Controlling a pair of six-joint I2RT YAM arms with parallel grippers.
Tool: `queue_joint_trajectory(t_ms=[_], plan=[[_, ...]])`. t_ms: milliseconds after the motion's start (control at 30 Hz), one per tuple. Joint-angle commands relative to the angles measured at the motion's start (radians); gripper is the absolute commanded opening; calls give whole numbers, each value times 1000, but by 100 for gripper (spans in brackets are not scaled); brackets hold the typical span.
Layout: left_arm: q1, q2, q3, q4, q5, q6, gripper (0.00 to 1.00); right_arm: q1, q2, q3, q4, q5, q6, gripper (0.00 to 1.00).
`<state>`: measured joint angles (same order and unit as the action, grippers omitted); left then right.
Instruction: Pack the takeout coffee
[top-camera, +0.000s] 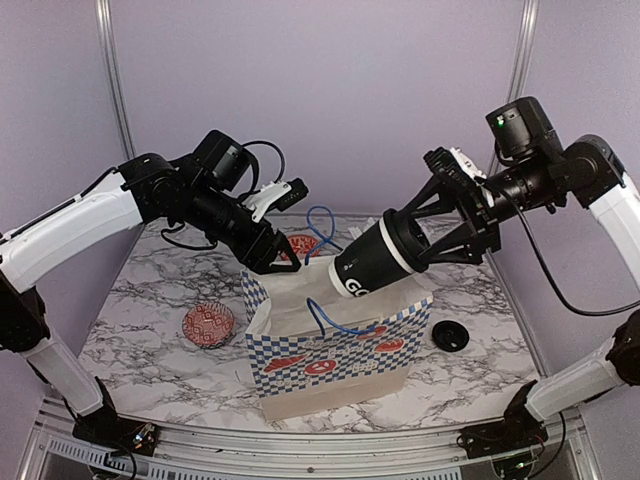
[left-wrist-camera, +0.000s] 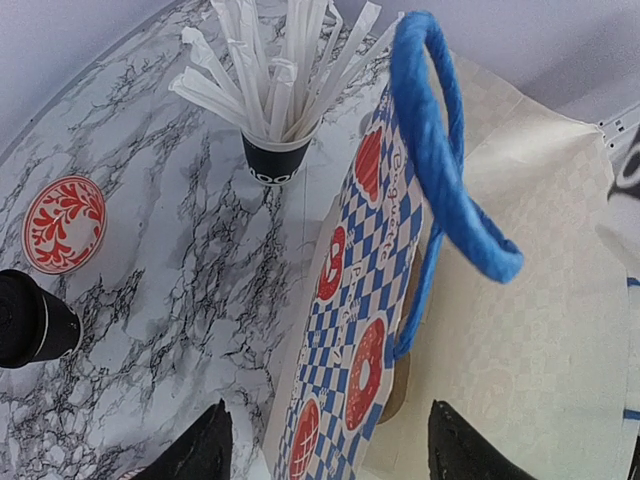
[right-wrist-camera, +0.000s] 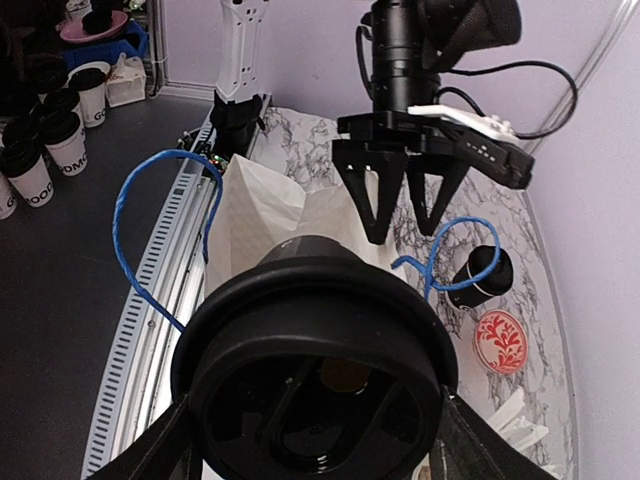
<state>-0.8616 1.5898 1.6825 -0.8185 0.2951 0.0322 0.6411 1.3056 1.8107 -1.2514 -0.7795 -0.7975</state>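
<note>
So right gripper (top-camera: 408, 242) is clamped on the cup (top-camera: 365, 268), tilted diagonally with its base pointing down-left into the bag (top-camera: 330, 365). left gripper (top-camera: 281, 258) is spread open.

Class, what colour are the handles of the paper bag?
Blue; the handle of the bag shows best in the left wrist view.

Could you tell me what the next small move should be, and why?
Probably close the left gripper on the bag rim: its open jaws straddle that wall, while the right gripper holds the lidded cup tilted above the opening, so steadying comes first.
</note>
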Motion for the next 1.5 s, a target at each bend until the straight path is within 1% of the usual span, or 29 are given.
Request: queue_joint_trajectory(t_ms=[0, 33, 133, 333, 367, 433, 500, 533, 567, 600, 633, 867, 967, 1267, 1300, 1367, 1400, 1433, 1467], plan=[[-5, 20, 40, -38, 7, 29, 66, 133, 52, -8, 34, 177, 21, 42], [-5, 23, 42, -39, 16, 32, 62, 155, 69, -3, 46, 215, 29, 41], [-6, 34, 51, -45, 44, 36, 47, 197, 143, 24, 46, 287, 23, 40], [-5, 36, 63, -68, 73, 49, 19, 225, 270, 120, -27, 352, -75, 39], [-5, 36, 63, -72, 76, 53, 16, 231, 294, 146, -51, 364, -93, 39], [-5, 36, 60, -75, 72, 58, 15, 244, 333, 189, -101, 392, -126, 39], [-5, 42, 59, -81, 67, 63, 15, 271, 361, 213, -121, 453, -140, 39], [-5, 45, 59, -84, 68, 68, 13, 285, 367, 211, -121, 488, -151, 39], [-5, 48, 59, -87, 68, 74, 8, 302, 371, 209, -121, 521, -159, 39], [-5, 52, 63, -90, 69, 77, 5, 315, 377, 210, -119, 551, -163, 39], [-5, 54, 67, -93, 69, 83, 0, 328, 384, 214, -120, 571, -164, 39], [-5, 40, 129, -171, 37, 123, 0, 404, 403, 228, -121, 638, -117, 37], [-5, 22, 134, -182, 3, 131, 0, 444, 386, 201, -121, 667, -89, 37], [-5, 36, 177, -190, -10, 147, 0, 552, 306, 76, -121, 746, 14, 36], [-6, 41, 192, -195, -12, 149, 2, 565, 298, 68, -121, 753, 24, 36], [-5, 47, 230, -205, -12, 149, 33, 578, 291, 64, -122, 749, 48, 36], [-5, 46, 250, -210, -7, 146, 46, 587, 285, 61, -123, 747, 59, 36], [-5, 42, 265, -211, 3, 144, 53, 600, 278, 53, -122, 751, 65, 36], [-6, 32, 280, -211, 10, 142, 58, 614, 265, 35, -122, 759, 64, 36]])
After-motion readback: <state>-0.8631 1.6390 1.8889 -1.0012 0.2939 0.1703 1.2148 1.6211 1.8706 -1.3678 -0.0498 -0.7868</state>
